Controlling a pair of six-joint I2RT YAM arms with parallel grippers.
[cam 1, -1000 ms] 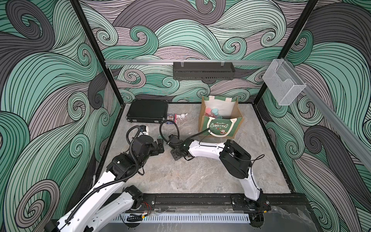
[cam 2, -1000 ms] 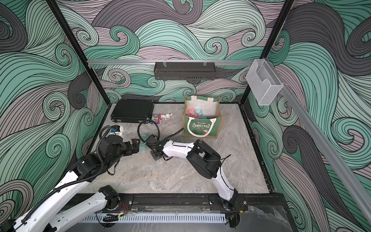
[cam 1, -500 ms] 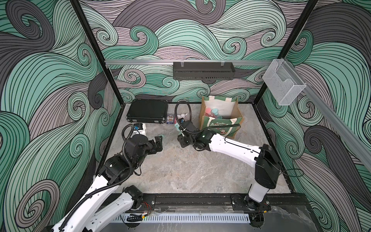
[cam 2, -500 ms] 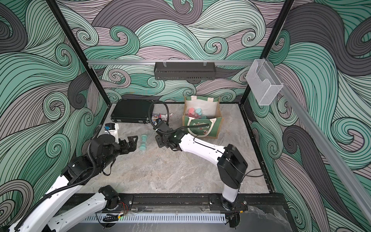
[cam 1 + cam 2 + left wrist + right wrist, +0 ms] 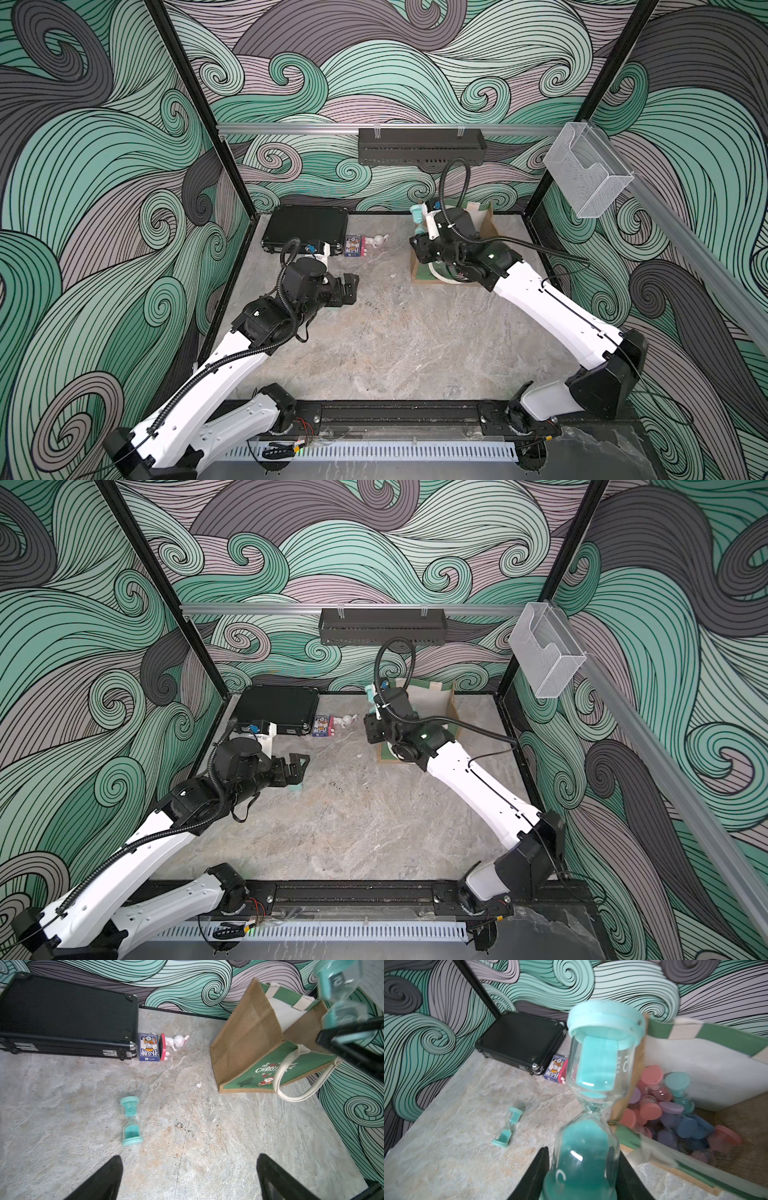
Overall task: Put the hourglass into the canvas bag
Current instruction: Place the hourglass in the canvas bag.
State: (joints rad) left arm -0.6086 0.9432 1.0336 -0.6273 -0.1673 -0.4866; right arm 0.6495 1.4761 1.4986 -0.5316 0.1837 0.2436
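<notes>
Asking: where is the teal hourglass?
Answering: The right gripper is clamped on one end of it, holding it in the air at the open top of the canvas bag, by the bag's rim nearest the black case. Whether it is over the opening is unclear.
Asking: What is in the bag?
Answering: A heap of small hourglasses with pink, purple, blue and teal caps.
Asking: And the left gripper?
Answering: Its fingers are spread wide, holding nothing, above the grey bench, well apart from the bag. A second teal hourglass rests on the bench near that gripper. A card pack and a white rabbit figurine sit between the case and the bag.
</notes>
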